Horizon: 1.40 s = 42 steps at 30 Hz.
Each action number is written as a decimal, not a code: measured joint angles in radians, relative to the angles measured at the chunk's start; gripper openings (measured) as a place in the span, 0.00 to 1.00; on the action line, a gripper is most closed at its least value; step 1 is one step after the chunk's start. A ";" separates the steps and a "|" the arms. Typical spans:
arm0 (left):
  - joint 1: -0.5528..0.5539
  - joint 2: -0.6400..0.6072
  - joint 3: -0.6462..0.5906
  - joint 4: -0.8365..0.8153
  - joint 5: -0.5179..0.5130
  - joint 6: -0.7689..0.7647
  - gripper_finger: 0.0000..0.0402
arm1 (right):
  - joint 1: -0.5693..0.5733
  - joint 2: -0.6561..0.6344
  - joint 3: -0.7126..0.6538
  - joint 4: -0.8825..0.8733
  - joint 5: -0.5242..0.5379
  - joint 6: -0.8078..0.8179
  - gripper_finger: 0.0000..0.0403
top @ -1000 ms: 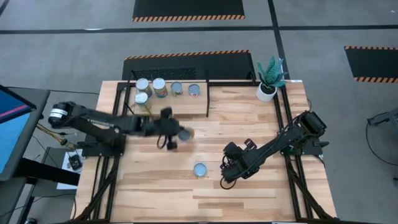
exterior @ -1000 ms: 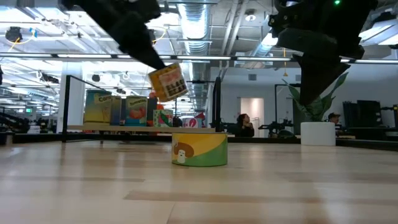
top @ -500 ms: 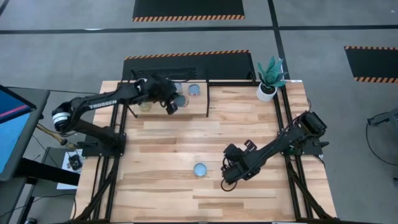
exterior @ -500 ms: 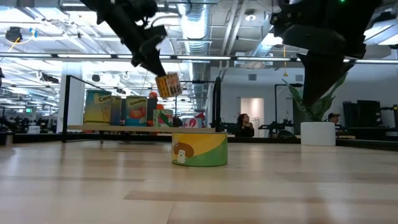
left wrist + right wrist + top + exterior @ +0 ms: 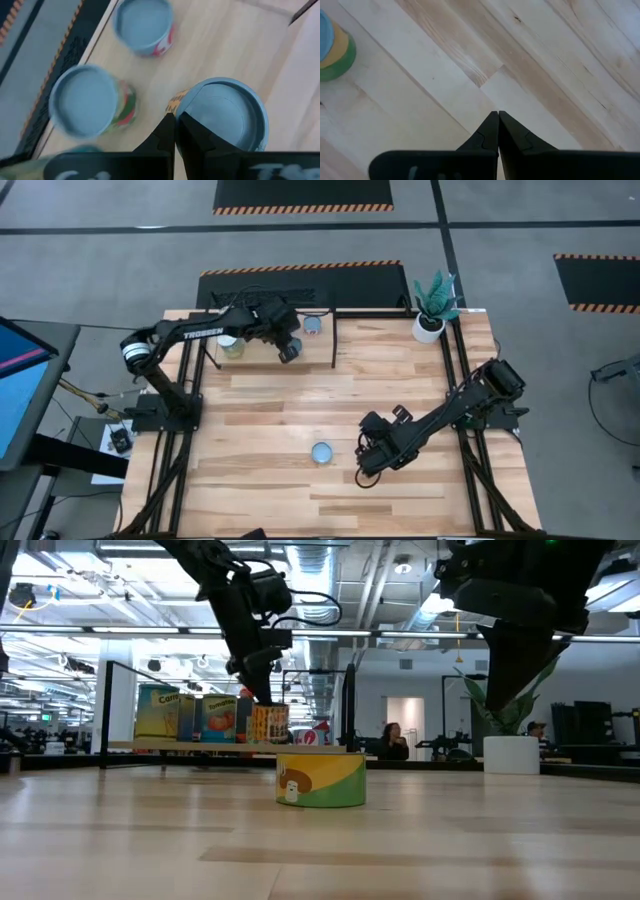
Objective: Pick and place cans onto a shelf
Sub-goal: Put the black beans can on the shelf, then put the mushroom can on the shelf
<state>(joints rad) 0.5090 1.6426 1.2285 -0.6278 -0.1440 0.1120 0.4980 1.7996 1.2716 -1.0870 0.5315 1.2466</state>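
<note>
The left tool (image 5: 287,346) hung over the shelf (image 5: 320,352), seemingly clamped on a yellow-labelled can (image 5: 269,724) resting on or just above the shelf beside other cans (image 5: 86,100). One can (image 5: 321,452) stood on the desk (image 5: 260,430) near the right tool (image 5: 363,465), whose fingers were together.

Even, bright overhead light falls on the table (image 5: 330,420) in the high view, with only soft, short shadows under the arms. In the low view, ceiling strip lights (image 5: 330,585) glare behind the dark, silhouetted arms, and the near planks go soft. The left wrist view is blurred (the farther cans most of all), while the right wrist view shows crisp wood grain.
</note>
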 joint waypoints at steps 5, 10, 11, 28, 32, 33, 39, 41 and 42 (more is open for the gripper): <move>0.010 -0.012 0.000 -0.051 -0.055 -0.001 0.00 | 0.000 0.000 0.000 0.005 0.000 0.000 0.06; 0.033 -0.011 -0.001 -0.090 -0.040 0.008 0.00 | 0.006 0.000 0.000 0.020 0.001 0.000 0.06; 0.035 -0.008 -0.001 -0.085 -0.033 0.007 0.00 | 0.008 0.000 0.000 0.021 -0.001 0.000 0.06; 0.047 -0.007 -0.001 -0.058 -0.021 0.015 0.06 | 0.013 0.000 0.000 0.024 -0.007 0.001 0.06; 0.047 -0.007 -0.001 -0.057 -0.025 0.027 0.06 | 0.013 0.000 0.000 0.024 -0.008 0.001 0.06; 0.047 -0.007 -0.001 -0.054 -0.031 0.033 0.06 | 0.013 0.000 0.000 0.023 -0.008 0.001 0.06; 0.023 -0.012 0.036 -0.040 0.041 -0.012 0.06 | 0.013 0.000 0.000 0.023 -0.008 0.001 0.06; -0.008 -0.014 0.066 -0.046 0.140 -0.059 0.06 | 0.013 0.000 0.000 0.024 -0.008 0.001 0.06; -0.025 -0.018 0.076 -0.059 0.194 -0.087 0.06 | 0.013 0.000 0.000 0.024 -0.008 0.001 0.06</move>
<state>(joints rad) 0.4839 1.6244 1.3046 -0.6868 0.0501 0.0251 0.5106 1.7996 1.2714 -1.0631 0.5240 1.2472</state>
